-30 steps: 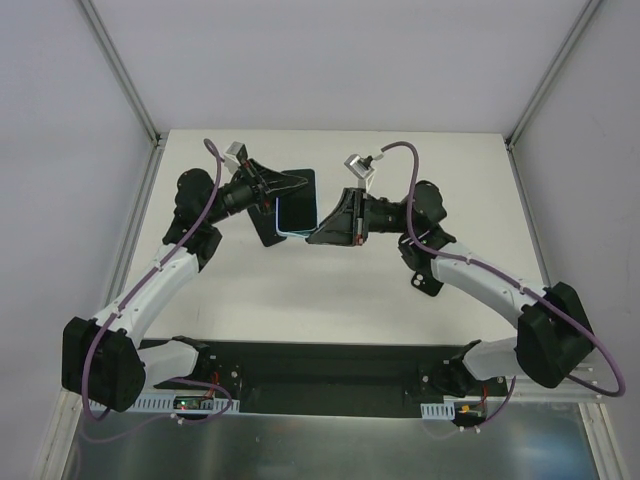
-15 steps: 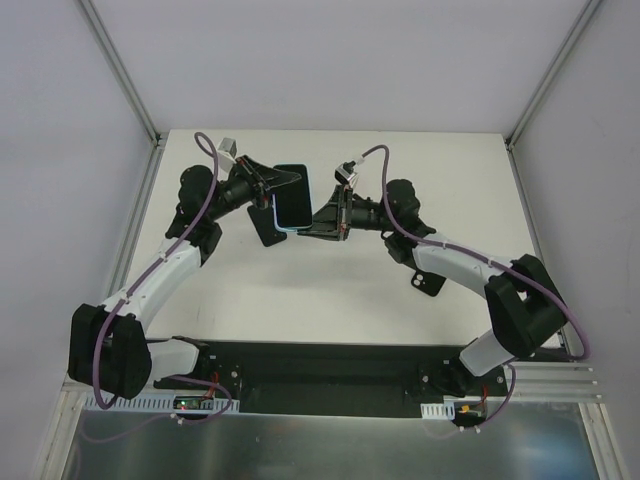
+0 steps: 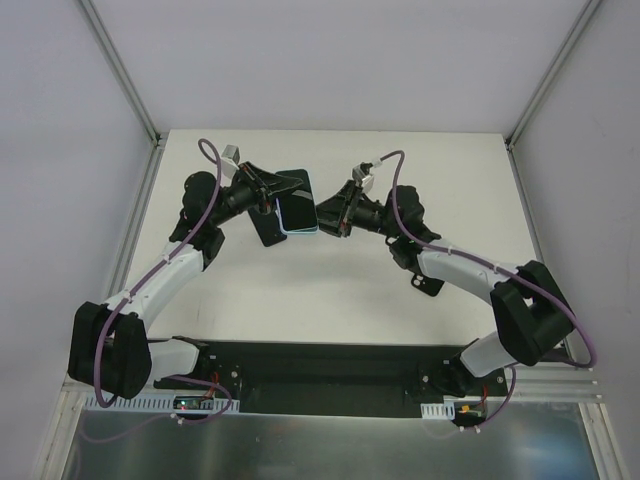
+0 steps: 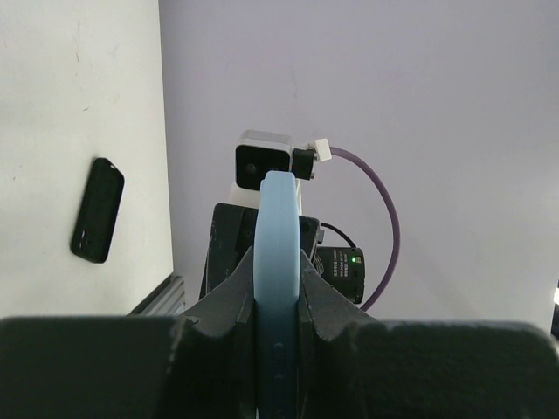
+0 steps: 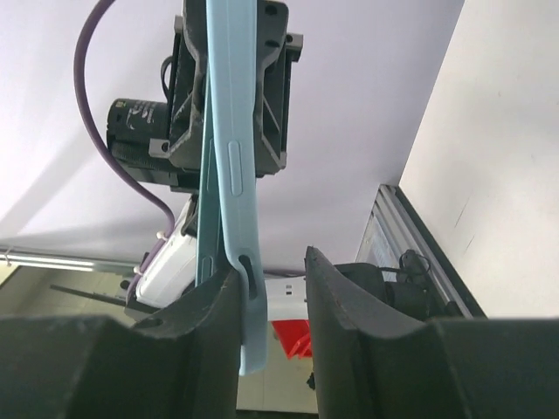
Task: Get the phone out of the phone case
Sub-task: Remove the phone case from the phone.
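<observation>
White table (image 3: 300, 290), left tool (image 4: 278, 292) still clamps phone case (image 3: 298, 212), right tool (image 5: 272, 271) straddles edge

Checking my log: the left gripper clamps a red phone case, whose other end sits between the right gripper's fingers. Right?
Not quite: the phone case is light blue, not red, as the left wrist view shows. The left gripper clamps it, and its other end sits between the fingers of the right gripper.
</observation>
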### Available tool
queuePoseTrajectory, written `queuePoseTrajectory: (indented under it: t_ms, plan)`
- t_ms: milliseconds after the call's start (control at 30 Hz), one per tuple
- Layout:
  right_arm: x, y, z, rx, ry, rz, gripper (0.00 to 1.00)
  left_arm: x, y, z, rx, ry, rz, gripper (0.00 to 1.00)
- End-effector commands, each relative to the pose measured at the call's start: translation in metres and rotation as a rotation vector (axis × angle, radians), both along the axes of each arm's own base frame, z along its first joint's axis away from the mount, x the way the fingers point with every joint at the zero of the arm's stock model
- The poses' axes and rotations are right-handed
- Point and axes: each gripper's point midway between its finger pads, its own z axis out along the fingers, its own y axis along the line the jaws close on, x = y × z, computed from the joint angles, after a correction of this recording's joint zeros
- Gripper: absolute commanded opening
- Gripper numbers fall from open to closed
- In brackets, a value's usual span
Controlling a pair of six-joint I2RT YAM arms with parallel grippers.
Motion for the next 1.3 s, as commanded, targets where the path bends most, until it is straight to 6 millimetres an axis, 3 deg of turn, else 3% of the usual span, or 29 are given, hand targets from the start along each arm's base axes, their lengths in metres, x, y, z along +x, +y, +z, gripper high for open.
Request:
queuePoseTrajectory:
  t_ms: [0,67,100,133,300,367,400,467,533,567,600,633,667,700,733,767,833,867,967,1167,1267]
  plan:
    - [0.095,-0.027,-0.005,-0.028,0.020,-0.415,0.34,-0.109,-0.030,0.039,-0.054,-0.115,-0.481,0.00]
    - [0.089,-0.011,-0.005,-0.021,0.027,-0.359,0.35,-0.106,-0.031,0.032,-0.035,-0.104,-0.473,0.00]
    - [0.088,-0.003,0.006,-0.002,0.013,-0.339,0.35,-0.105,-0.032,0.029,-0.027,-0.102,-0.469,0.00]
    - [0.082,0.009,-0.001,-0.009,0.025,-0.300,0.34,-0.104,-0.032,0.026,-0.017,-0.093,-0.470,0.00]
    - [0.072,0.034,0.008,0.030,0.025,-0.220,0.33,-0.100,-0.035,0.014,0.021,-0.086,-0.474,0.00]
    - [0.071,0.034,0.009,0.040,0.029,-0.197,0.27,-0.100,-0.035,0.011,0.026,-0.088,-0.478,0.00]
    - [0.070,0.032,0.008,0.041,0.027,-0.194,0.17,-0.100,-0.035,0.010,0.028,-0.084,-0.482,0.00]
    - [0.071,0.021,0.004,0.030,0.022,-0.212,0.03,-0.102,-0.035,0.007,0.037,-0.090,-0.493,0.00]
    - [0.075,0.003,0.005,0.014,0.000,-0.251,0.01,-0.100,-0.035,0.001,0.064,-0.093,-0.483,0.00]
    - [0.074,-0.005,-0.008,-0.021,0.005,-0.269,0.01,-0.099,-0.035,-0.001,0.079,-0.094,-0.478,0.05]
    - [0.074,-0.012,-0.023,-0.096,-0.001,-0.283,0.01,-0.099,-0.035,-0.006,0.094,-0.081,-0.476,0.15]
    - [0.074,-0.023,-0.018,-0.130,-0.034,-0.311,0.01,-0.098,-0.034,-0.010,0.117,-0.081,-0.473,0.23]
    - [0.070,-0.030,-0.038,-0.232,0.007,-0.313,0.01,-0.095,-0.035,-0.014,0.129,-0.074,-0.466,0.31]
    - [0.067,-0.037,-0.042,-0.296,-0.005,-0.319,0.01,-0.094,-0.035,-0.017,0.138,-0.071,-0.465,0.36]
    - [0.064,-0.046,-0.040,-0.382,-0.088,-0.336,0.01,-0.094,-0.035,-0.024,0.154,-0.065,-0.467,0.53]
    - [0.056,-0.057,-0.059,-0.487,-0.048,-0.332,0.01,-0.092,-0.035,-0.030,0.169,-0.054,-0.461,0.61]
    - [0.055,-0.075,-0.056,-0.579,-0.118,-0.373,0.01,-0.091,-0.034,-0.043,0.192,-0.037,-0.462,0.78]
    - [0.047,-0.085,-0.070,-0.657,-0.095,-0.367,0.01,-0.090,-0.035,-0.050,0.199,-0.018,-0.462,0.80]
    - [0.044,-0.111,-0.078,-0.791,-0.137,-0.410,0.01,-0.086,-0.034,-0.065,0.218,0.029,-0.454,0.85]
    - [0.025,-0.167,-0.115,-1.127,-0.115,-0.430,0.01,-0.080,-0.032,-0.080,0.273,0.048,-0.416,0.86]
    - [0.016,-0.182,-0.129,-1.273,-0.114,-0.404,0.01,-0.073,-0.027,-0.122,0.384,0.138,-0.389,0.86]
